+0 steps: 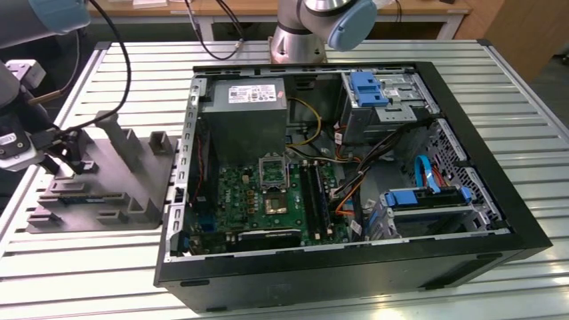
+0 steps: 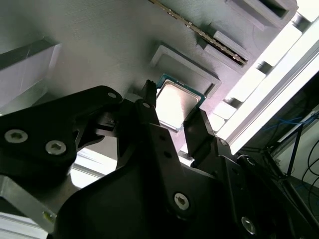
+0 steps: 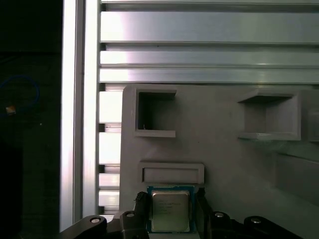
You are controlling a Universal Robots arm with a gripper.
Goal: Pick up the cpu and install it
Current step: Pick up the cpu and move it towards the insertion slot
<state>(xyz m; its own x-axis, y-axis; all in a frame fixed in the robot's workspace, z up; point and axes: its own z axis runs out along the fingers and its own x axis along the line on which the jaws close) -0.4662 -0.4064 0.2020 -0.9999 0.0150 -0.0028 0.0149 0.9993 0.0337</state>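
The cpu (image 3: 170, 210), a small flat square chip with a pale silvery top and a green edge, lies between my gripper's two black fingers in both wrist views. My gripper (image 2: 172, 107) is shut on it, one finger against each of two opposite sides. Just beyond the cpu (image 2: 175, 105) is a raised rectangular frame of the grey plastic tray (image 3: 224, 149). In the exterior view my gripper (image 1: 66, 163) hangs over the tray (image 1: 133, 157) at that view's left. The green motherboard's metal-framed socket (image 1: 274, 199) lies inside the open computer case. Whether the chip rests on the tray or is lifted off it, I cannot tell.
The open black computer case (image 1: 462, 220) takes up the middle and right of the slatted aluminium table (image 1: 534, 120). Upright posts (image 1: 120, 133) rise from the tray near my gripper. A second arm's base (image 1: 298, 33) stands behind the case. Cables hang at the upper left.
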